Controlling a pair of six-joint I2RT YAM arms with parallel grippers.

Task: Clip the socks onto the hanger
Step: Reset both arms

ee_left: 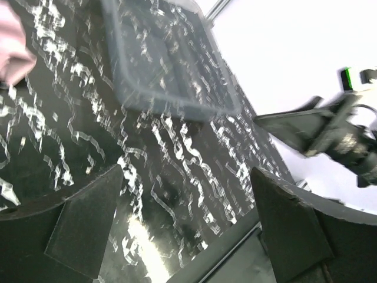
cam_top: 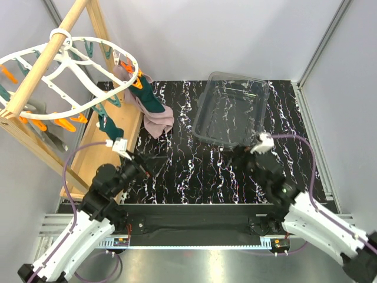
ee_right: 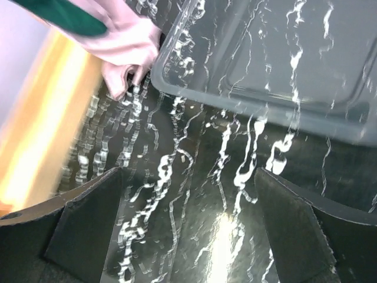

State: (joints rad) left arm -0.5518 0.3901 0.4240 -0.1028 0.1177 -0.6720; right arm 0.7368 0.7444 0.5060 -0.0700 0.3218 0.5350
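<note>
Black marbled counter [cam_top: 177,177] under both arms, nothing lying loose on it that I can see. White hanger [cam_top: 75,109] hangs on the wooden pole [cam_top: 44,62] far left. Clear tray [cam_top: 235,76] sits slightly right of centre. A mauve cloth [cam_top: 160,122] droops from the hanger's right end.

Both socks look clipped. One [cam_top: 150,97] hangs from an orange peg [cam_top: 136,82] against the cloth. The smaller one [cam_top: 109,125] hangs off the near rim. On both, the long axis drops from the peg toward the counter. Can't tell which end is pegged.

Left gripper [ee_left: 182,227] is spread and empty, high over the counter. Right gripper [ee_right: 185,227] is spread and empty near the tray.

I judge the clipping done. Next I'd check that the pegs hold, then park the arms.
</note>
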